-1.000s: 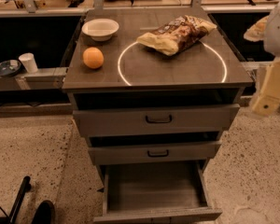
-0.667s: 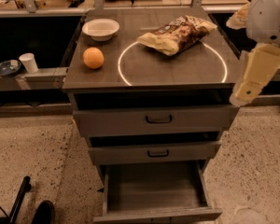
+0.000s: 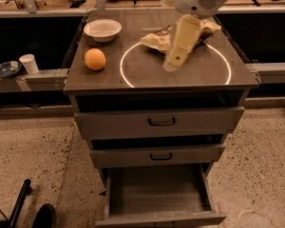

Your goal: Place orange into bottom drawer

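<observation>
The orange sits on the left side of the cabinet top, just in front of a white bowl. The bottom drawer is pulled open at floor level, and its grey floor is bare. My gripper hangs on the cream arm over the middle of the cabinet top. It is inside the white circle, to the right of the orange and well apart from it. It holds nothing that I can see.
A crumpled snack bag lies at the back of the top, partly hidden by my arm. The two upper drawers with black handles are shut. A white cup and a blue dish stand on a ledge at the left. A black object lies on the floor at the lower left.
My arm has swung in from the right edge of view, leftward over the cabinet top, with the gripper now above the circle. The orange and the drawer have not moved.
</observation>
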You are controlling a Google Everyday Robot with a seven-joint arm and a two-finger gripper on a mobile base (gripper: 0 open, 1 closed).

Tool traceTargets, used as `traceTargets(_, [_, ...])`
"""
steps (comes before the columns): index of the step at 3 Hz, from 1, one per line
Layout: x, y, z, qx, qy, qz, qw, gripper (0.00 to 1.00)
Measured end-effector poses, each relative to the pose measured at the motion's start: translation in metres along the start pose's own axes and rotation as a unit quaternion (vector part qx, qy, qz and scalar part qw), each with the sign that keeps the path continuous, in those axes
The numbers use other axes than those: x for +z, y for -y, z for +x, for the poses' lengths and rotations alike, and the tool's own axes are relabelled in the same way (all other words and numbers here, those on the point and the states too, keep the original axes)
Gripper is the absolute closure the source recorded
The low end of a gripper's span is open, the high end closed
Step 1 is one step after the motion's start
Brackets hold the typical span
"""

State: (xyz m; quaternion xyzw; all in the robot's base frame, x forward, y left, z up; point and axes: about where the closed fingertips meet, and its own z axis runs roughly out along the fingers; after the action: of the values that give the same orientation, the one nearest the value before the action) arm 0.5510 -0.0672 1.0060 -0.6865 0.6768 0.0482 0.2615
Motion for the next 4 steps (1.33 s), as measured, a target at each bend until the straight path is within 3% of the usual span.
traceTargets(1, [0.045,0.022,-0.05,-0.011,0.087,-0.009,0.9961,0.0])
traceTargets(2, [0.108,0.022,-0.087,-0.012,0.147,-0.016,0.9889,0.0])
traceTargets(3, [0.118,0.033,-0.101,-0.009,0.169,0.006,0.9856,0.0])
traceTargets(4, [0.118,0.033,-0.101,-0.009,0.169,0.006,0.9856,0.0])
